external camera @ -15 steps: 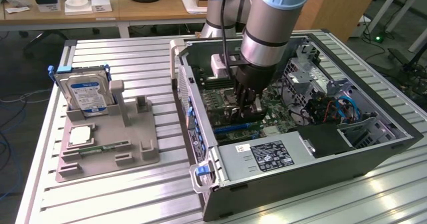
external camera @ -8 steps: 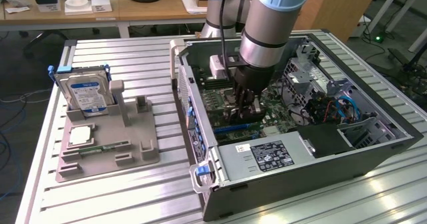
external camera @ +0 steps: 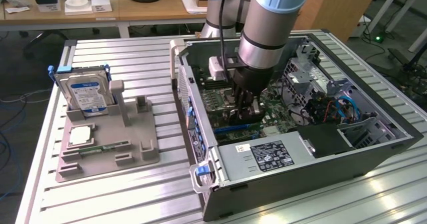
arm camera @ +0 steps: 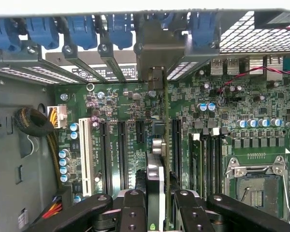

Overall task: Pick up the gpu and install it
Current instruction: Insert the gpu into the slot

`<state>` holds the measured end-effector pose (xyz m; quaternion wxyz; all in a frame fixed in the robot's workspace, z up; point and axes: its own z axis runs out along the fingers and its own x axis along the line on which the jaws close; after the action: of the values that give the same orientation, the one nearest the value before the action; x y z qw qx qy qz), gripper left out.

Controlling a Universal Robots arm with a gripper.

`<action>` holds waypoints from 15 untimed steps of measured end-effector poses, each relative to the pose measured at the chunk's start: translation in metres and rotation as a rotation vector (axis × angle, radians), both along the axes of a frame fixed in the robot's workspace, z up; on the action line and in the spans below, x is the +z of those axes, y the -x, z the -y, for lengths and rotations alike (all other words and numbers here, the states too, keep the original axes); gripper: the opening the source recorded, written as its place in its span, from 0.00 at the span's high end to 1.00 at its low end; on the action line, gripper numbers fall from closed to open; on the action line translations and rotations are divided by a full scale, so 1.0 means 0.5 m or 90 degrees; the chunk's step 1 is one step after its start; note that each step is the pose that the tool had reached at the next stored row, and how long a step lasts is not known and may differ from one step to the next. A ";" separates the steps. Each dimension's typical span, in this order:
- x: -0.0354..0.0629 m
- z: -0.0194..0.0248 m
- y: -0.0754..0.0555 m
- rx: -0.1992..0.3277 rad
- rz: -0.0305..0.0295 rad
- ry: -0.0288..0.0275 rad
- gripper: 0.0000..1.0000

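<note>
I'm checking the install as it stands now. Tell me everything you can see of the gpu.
The gpu is seen edge-on in the wrist view: a thin card standing upright between the fingers of the tool, which is shut on it. A green board edge shows on one side, a black and silver cooler on the other, and a metal bracket at its far end. It sits over the motherboard, in line with the long black slots, inside the open case. Whether it is seated cannot be told.

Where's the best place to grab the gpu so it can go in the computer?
Pinch the gpu by its two flat faces near the upper edge, coming from above. It stands thin and edge-on over the motherboard, leaving its lower edge free for a slot. The gripper grips it that way.
</note>
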<state>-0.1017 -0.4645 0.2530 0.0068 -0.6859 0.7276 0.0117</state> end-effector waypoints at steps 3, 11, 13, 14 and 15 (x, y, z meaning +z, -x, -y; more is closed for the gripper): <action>0.000 0.0000 0.000 0.000 0.0001 -0.0001 0.73; -0.002 -0.0006 0.000 0.000 0.0001 -0.0002 0.73; -0.003 -0.0013 0.000 0.002 0.0001 -0.0002 0.73; -0.004 -0.0015 0.000 0.004 0.0001 -0.0002 0.73; -0.004 -0.0016 0.000 0.005 0.0000 -0.0001 0.73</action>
<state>-0.1016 -0.4637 0.2510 0.0068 -0.6888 0.7248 0.0118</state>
